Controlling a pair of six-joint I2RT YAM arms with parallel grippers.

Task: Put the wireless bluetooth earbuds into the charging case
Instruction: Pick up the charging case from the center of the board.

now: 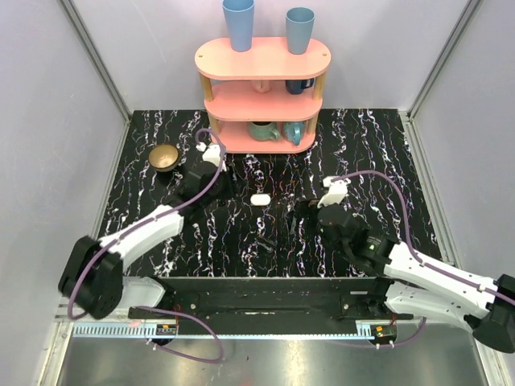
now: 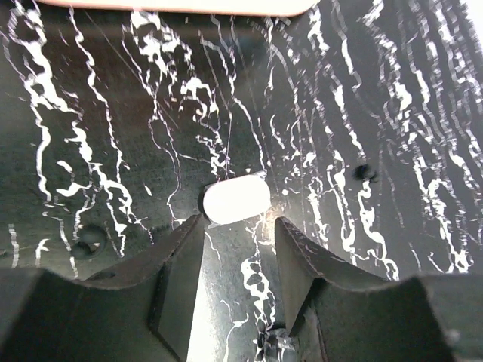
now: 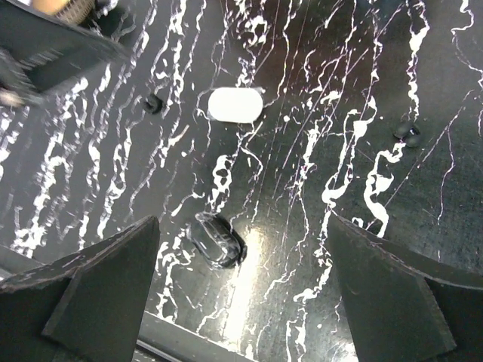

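Tabletop: a black marble-patterned tabletop (image 1: pixel 362 145) with white veins fills the overhead view.

Task item: the small smooth white oval plastic charging case (image 1: pixel 260 199) lies flat on the tabletop just above the centre of the overhead frame, between the two arms. It is below the pink shelf and apart from it. The wireless bluetooth earbuds show as small black objects on the tabletop to either side of the case in the wrist views.

Left gripper (image 2: pixel 238 253): its two dark fingers are spread. In the left wrist view the case lies at the centre of the frame, just beyond the fingertips and in line with the gap between them. Whether the left-hand fingertip touches it cannot be told.

Right gripper (image 3: pixel 243 226): the fingers are spread wide at the lower corners of the right wrist frame and grip nothing. The case shows in the upper middle of that frame, well apart from them. A glossy dark rounded object (image 3: pixel 217 240) lies on the tabletop between the fingers, nearer the left-hand one. Its identity cannot be told.

Other items, overhead view:
- A pink three-tier oval shelf (image 1: pixel 261 58) stands at top centre.
- Two light blue plastic cups (image 1: pixel 239 24) stand on its top tier, and mugs sit on the lower tiers.
- A small brown round bowl (image 1: pixel 164 157) sits in the upper left of the tabletop.
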